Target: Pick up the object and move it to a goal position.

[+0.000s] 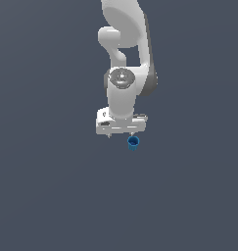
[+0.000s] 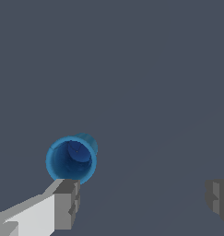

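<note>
- The gripper point(image 2: 141, 198) was spread wide, its two grey-tipped fingers point(image 2: 67, 203) well apart and nothing between them. This posture was judged consistent with an approach before any grasp.
- The arm point(image 1: 123, 59) hung almost vertically over the plain grey floor point(image 1: 42, 196), hand pointing downward, presumably so the fingers could descend on either side of a standing item.
- The blue cup point(image 2: 71, 159) stood upright on the floor with its mouth facing up; in the wrist view its open rim and darker inner bottom were visible, which indicates the camera looked nearly straight down into it.
- In the exterior view the blue cup point(image 1: 133, 142) sat just below the gripper point(image 1: 121, 133), towards the exterior view's right end of the hand, not under its middle.
- In the wrist view the cup lay just beside one fingertip, outside the gap and not between the fingers. Whether rim and fingertip touched could not be told.
- Judgement: the hand was not centred on the cup; a sideways correction would be needed before closing.
- No goal marker was visible in either view.
</note>
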{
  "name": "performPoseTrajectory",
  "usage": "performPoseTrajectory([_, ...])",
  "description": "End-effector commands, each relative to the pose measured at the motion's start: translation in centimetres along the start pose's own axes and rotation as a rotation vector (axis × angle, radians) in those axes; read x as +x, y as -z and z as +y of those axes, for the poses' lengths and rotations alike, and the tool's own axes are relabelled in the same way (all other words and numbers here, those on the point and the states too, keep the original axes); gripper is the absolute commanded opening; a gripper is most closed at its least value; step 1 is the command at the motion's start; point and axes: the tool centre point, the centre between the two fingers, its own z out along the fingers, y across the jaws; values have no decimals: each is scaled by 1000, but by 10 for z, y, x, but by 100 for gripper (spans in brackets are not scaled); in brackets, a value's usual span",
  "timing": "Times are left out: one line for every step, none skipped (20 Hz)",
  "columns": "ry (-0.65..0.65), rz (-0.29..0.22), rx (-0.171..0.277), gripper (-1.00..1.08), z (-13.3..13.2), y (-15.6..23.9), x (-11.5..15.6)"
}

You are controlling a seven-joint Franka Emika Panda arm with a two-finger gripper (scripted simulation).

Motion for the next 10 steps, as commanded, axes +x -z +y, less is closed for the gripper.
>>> performPoseTrajectory([50, 8, -1, 100, -17, -12, 0])
performPoseTrajectory([73, 11, -2, 100, -24, -17, -1])
performPoseTrajectory([94, 15, -2, 100, -31, -21, -1])
performPoseTrajectory([113, 18, -2, 100, -37, -26, -2])
performPoseTrajectory([130, 21, -2, 100, -43, -30, -2])
performPoseTrajectory([146, 24, -2, 100, -48, -33, -3])
performPoseTrajectory([160, 26, -2, 100, -53, -36, -4])
performPoseTrajectory([172, 28, -2, 100, -57, -39, -4])
performPoseTrajectory([182, 30, -2, 100, -60, -41, -5])
performPoseTrajectory([190, 31, -1, 100, -63, -42, -5])
